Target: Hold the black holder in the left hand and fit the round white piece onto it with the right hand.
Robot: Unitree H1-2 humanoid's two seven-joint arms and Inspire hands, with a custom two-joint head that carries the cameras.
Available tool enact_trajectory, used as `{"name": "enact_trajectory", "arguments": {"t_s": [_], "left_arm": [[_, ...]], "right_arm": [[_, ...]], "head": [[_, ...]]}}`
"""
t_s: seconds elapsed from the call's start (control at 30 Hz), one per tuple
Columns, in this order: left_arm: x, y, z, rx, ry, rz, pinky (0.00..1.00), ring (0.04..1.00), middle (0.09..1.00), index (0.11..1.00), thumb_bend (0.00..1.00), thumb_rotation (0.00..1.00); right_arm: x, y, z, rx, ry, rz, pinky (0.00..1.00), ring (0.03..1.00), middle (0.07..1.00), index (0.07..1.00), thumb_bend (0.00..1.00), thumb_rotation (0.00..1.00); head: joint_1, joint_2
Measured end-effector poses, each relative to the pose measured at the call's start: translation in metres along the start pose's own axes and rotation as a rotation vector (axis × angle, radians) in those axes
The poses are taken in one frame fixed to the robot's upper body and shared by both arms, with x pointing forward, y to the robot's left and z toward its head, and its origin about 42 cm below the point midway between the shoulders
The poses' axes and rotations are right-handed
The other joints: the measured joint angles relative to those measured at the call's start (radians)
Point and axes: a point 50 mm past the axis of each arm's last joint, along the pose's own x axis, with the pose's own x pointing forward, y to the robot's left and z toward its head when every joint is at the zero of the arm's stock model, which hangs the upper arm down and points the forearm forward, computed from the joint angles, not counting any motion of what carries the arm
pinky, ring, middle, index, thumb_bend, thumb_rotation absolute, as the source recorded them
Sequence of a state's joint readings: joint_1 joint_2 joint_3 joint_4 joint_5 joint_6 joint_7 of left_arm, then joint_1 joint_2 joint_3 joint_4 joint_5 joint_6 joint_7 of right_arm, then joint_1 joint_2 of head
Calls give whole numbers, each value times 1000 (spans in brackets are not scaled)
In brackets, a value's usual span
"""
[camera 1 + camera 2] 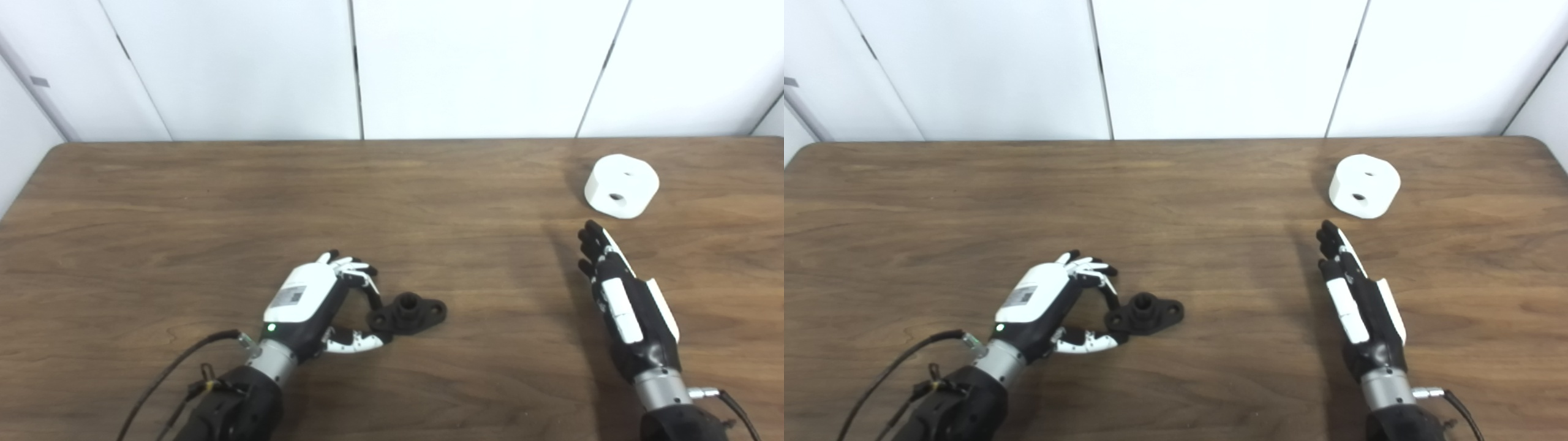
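Note:
The black holder (409,313), a flat flange with a short round socket in its middle, is held over the brown table (184,202) near the front centre. My left hand (318,303) is at its left end, fingers curled above that end and thumb below it, gripping it. The round white piece (621,185), a thick disc with two small holes, lies at the far right. My right hand (618,294) is open and empty, fingers straight, pointing toward the white piece and a short way in front of it.
White wall panels (478,67) stand right behind the table's far edge. The table's left corner (55,150) and right edge show in the two views. A black cable (165,380) runs from my left wrist.

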State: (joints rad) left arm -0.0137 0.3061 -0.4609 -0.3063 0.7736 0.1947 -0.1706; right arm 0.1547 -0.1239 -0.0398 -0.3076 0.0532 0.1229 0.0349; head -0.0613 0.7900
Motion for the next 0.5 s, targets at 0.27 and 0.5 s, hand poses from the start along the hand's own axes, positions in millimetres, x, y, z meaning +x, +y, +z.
{"name": "enact_trajectory", "arguments": {"t_s": [0.27, 0.5], "left_arm": [[-1, -17, 17, -22, -28, 8, 1000, 901, 827, 487, 517, 56], [-1, -22, 18, -30, -41, 22, 1000, 905, 826, 487, 516, 55]], "right_arm": [[0, 1, 1, -5, 17, -11, 962, 980, 946, 934, 661, 893], [0, 1, 5, -1, 6, -14, 958, 980, 951, 938, 655, 885]], "head": [[-8, 2], [-17, -6]]}}
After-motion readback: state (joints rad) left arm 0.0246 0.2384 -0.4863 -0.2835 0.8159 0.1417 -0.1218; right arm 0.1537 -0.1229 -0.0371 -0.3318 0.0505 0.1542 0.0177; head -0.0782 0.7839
